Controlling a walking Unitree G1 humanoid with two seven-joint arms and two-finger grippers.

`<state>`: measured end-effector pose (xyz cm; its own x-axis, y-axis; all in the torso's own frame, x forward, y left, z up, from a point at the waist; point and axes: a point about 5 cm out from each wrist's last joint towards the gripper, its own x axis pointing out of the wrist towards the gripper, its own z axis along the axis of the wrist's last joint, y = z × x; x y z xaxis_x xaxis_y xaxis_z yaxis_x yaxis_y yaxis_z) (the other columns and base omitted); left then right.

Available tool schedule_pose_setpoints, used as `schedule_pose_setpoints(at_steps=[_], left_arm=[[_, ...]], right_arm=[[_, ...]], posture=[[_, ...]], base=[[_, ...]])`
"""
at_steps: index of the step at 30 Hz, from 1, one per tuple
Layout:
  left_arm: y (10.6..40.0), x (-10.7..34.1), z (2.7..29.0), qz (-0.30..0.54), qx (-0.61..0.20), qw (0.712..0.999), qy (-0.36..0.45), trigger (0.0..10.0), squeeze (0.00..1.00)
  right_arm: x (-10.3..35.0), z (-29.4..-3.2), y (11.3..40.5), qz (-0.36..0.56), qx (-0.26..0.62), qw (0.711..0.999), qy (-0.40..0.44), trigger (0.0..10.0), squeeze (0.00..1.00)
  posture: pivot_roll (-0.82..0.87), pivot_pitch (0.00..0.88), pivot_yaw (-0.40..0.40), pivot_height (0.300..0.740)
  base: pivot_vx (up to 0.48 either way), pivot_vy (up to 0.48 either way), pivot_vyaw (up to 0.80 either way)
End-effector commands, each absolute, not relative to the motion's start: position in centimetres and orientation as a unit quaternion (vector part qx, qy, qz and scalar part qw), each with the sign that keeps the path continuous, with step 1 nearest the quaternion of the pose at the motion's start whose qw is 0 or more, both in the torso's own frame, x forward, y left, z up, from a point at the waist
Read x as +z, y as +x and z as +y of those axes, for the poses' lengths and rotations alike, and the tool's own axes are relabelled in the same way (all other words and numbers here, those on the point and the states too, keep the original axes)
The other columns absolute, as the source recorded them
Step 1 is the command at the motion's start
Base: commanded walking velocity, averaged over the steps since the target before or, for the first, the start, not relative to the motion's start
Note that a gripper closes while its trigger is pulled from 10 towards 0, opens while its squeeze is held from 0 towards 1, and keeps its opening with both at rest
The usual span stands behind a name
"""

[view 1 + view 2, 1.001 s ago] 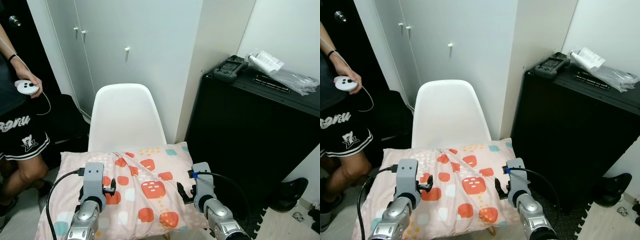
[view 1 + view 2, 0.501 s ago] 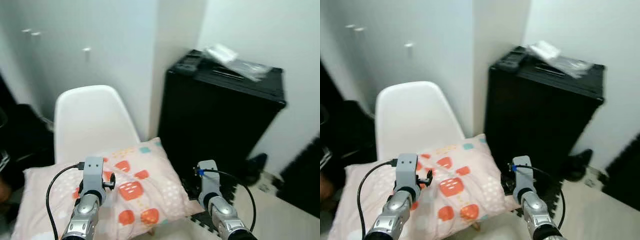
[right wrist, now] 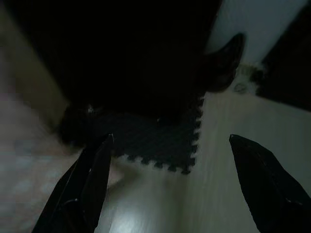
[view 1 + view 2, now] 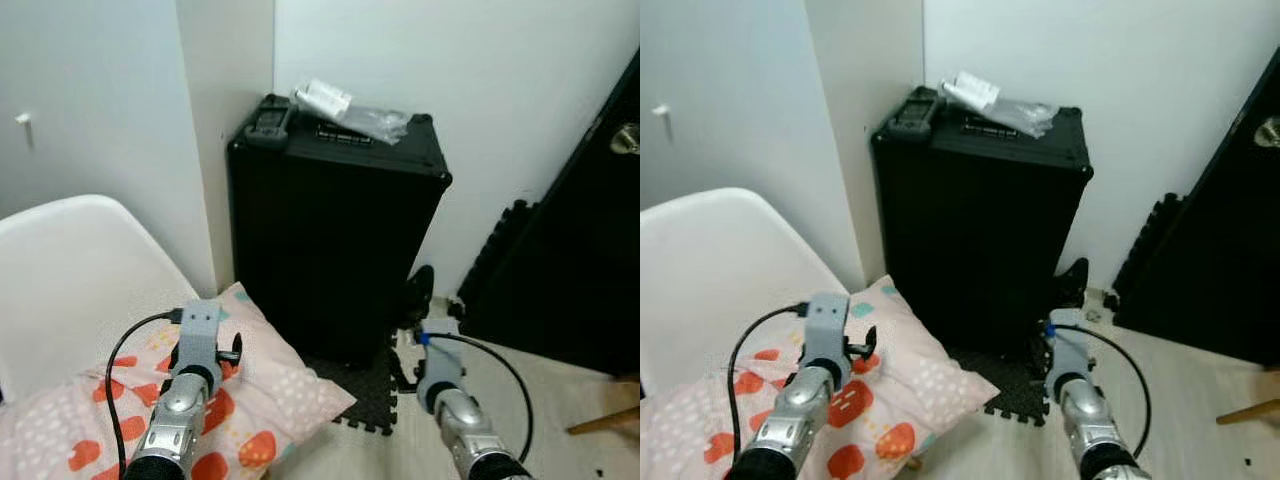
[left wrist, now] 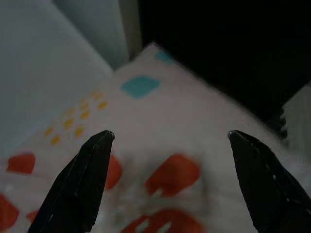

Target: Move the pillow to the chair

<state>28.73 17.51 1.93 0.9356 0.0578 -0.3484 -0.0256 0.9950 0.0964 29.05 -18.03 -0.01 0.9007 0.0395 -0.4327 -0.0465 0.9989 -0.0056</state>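
The pink pillow (image 4: 270, 385) with red and teal squares lies on the seat of the white chair (image 4: 70, 270) at the lower left, one corner hanging past the seat's edge. My left gripper (image 5: 170, 141) hovers above the pillow, open, with nothing between its fingers (image 5: 87, 174). My right gripper (image 3: 170, 143) is open too. It stands apart from the pillow, over the light floor and the dark foam mat (image 3: 160, 145).
A black cabinet (image 4: 340, 230) stands against the wall right of the chair, with a plastic bag (image 4: 350, 110) and a black device (image 4: 268, 110) on top. A dark shoe (image 4: 420, 290) lies beside it. A black door (image 4: 570, 250) is at the right.
The whole view has swung to the right, so the person is out of frame and the chair sits at the left edge. My right gripper is now off the pillow, over the floor.
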Motion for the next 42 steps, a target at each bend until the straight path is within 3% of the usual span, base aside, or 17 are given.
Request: schedule_pose_setpoints(at_steps=[1,24,29,42], left_arm=[[28.6,1.6,17.1,0.19,0.012,0.981,0.047,10.0,0.0],[29.0,1.9,16.2,0.192,-0.001,0.981,0.021,10.0,0.0],[29.0,1.8,15.8,0.189,0.012,0.982,0.004,10.0,0.0],[29.2,1.5,17.1,0.211,0.029,0.976,0.048,10.0,0.0]], right_arm=[[-0.6,-18.5,28.5,0.237,0.013,0.971,-0.01,10.0,0.0],[-0.8,-20.8,28.0,0.253,-0.048,0.966,-0.027,10.0,0.0],[-0.8,-20.6,27.9,0.247,-0.048,0.967,-0.029,10.0,0.0],[-0.7,-19.4,28.3,0.244,-0.028,0.969,-0.031,10.0,0.0]], posture=[[0.1,0.055,-0.048,0.74],[0.07,0.08,-0.025,0.74],[0.07,0.083,-0.026,0.74],[0.08,0.091,-0.023,0.74]], base=[[0.0,0.0,-0.8],[0.0,0.0,-0.8],[0.0,0.0,-0.8],[0.0,0.0,-0.8]])
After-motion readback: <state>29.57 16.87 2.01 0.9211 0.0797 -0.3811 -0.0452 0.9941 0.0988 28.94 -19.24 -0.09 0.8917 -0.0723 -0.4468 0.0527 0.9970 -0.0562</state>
